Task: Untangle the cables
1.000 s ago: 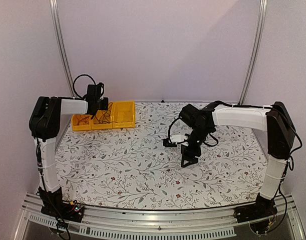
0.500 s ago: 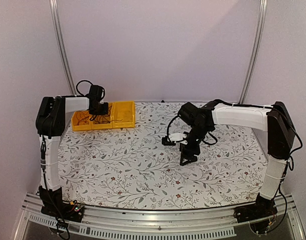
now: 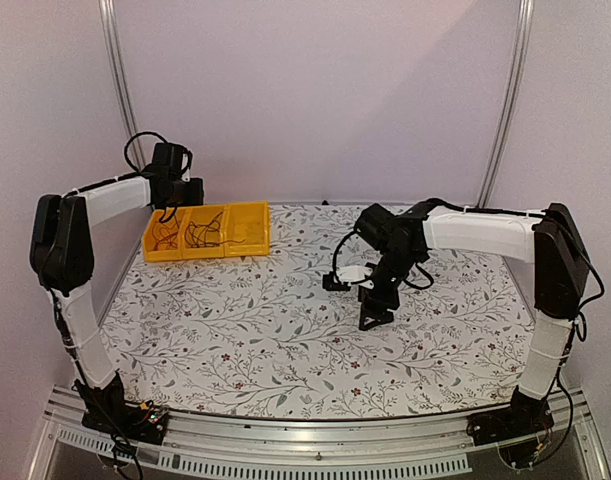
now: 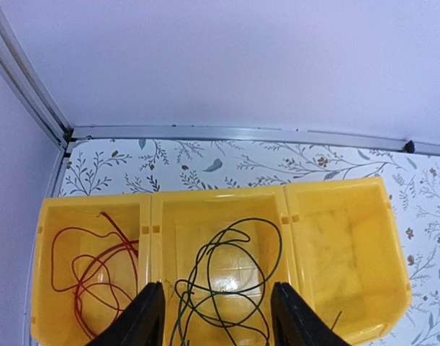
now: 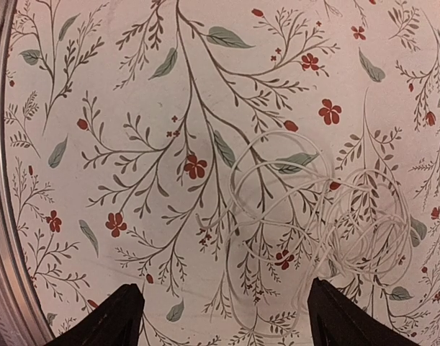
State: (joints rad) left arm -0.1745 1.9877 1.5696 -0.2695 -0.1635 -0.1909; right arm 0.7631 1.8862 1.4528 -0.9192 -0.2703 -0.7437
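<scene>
Our left pincer (image 4: 218, 321) hovers, jaws apart and empty, over the yellow bin (image 4: 349, 245): red cable (image 4: 93, 277) beneath its left finger, dark cable (image 4: 230, 280) directly under it. Our right pincer (image 5: 230, 324), jaws wide, hangs above the pale cable (image 5: 328, 216), loosely coiled just ahead. We judge the bin's cables come next: lower the left pincer, pinch there.

Yellow bins (image 4: 218, 194), red cable (image 4: 97, 270), dark cable (image 4: 227, 288) — floral table (image 3: 285, 330)

Glossy plastic yellow bin (image 4: 349, 245)
</scene>
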